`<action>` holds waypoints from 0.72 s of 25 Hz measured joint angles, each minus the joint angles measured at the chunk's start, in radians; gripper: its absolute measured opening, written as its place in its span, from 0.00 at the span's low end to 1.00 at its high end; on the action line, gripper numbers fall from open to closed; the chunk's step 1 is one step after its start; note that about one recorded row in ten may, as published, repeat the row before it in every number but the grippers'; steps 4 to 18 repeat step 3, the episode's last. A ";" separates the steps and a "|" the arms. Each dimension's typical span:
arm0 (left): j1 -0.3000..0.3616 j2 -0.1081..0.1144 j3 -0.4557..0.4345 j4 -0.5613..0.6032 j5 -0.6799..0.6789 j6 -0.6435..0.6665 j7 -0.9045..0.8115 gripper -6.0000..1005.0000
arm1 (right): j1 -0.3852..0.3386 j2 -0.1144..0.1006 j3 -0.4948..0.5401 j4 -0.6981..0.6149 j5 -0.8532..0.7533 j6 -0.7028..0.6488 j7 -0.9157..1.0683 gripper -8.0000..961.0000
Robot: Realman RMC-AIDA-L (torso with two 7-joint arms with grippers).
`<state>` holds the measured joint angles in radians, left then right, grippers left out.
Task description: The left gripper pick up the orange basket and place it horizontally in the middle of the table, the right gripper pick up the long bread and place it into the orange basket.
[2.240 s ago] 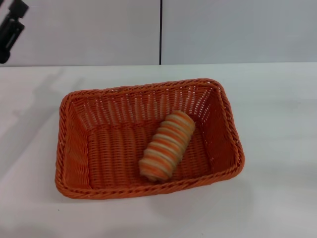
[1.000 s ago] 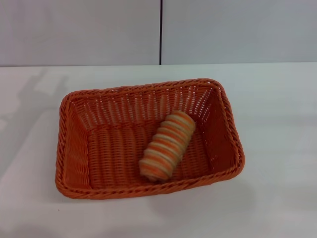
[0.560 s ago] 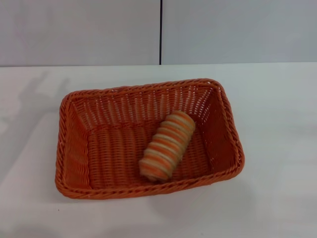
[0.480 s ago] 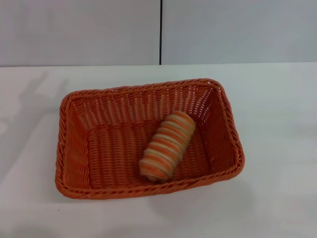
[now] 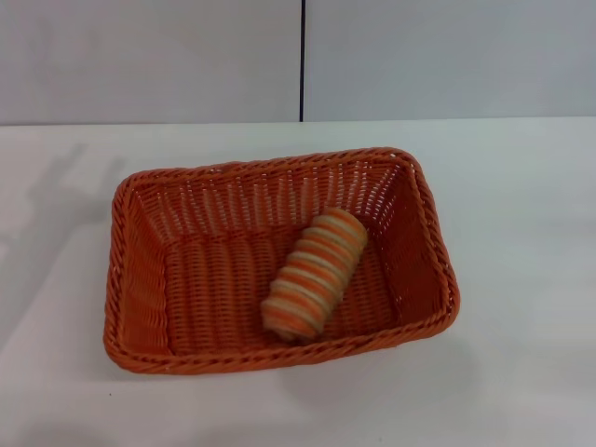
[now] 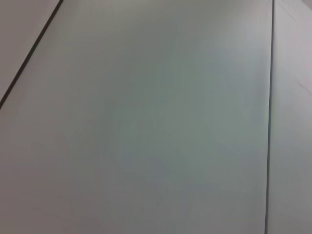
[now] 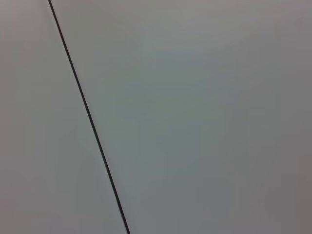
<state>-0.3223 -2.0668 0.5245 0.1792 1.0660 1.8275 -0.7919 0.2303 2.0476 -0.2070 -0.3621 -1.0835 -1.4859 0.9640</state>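
The orange basket [image 5: 140, 279] lies lengthwise across the middle of the white table [image 5: 521, 233] in the head view. Inside it, toward its right half, rests the long bread [image 5: 315, 272], a tan loaf with orange-brown stripes, angled from the front centre up to the right. Neither gripper shows in any view. Both wrist views take in only pale grey wall panels with dark seams.
A pale grey wall [image 5: 447, 56] with a dark vertical seam [image 5: 302, 60] stands behind the table. A faint arm shadow falls on the table's left part [image 5: 47, 196].
The left gripper, seen at the top left corner 2.2 s ago, has left the view. The shadow on the table's left has shifted. Basket and bread have not moved.
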 joint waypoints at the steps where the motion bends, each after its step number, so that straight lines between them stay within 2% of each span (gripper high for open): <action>1: 0.001 0.000 0.000 -0.001 0.000 0.001 0.000 0.64 | 0.006 -0.001 0.000 0.000 0.000 0.009 -0.014 0.66; 3: 0.004 0.000 -0.001 -0.002 -0.001 0.005 0.000 0.64 | 0.027 -0.002 -0.001 0.000 -0.001 0.033 -0.054 0.66; 18: 0.004 0.000 -0.001 -0.002 -0.001 0.005 0.000 0.64 | 0.027 -0.002 -0.001 0.000 -0.001 0.033 -0.054 0.66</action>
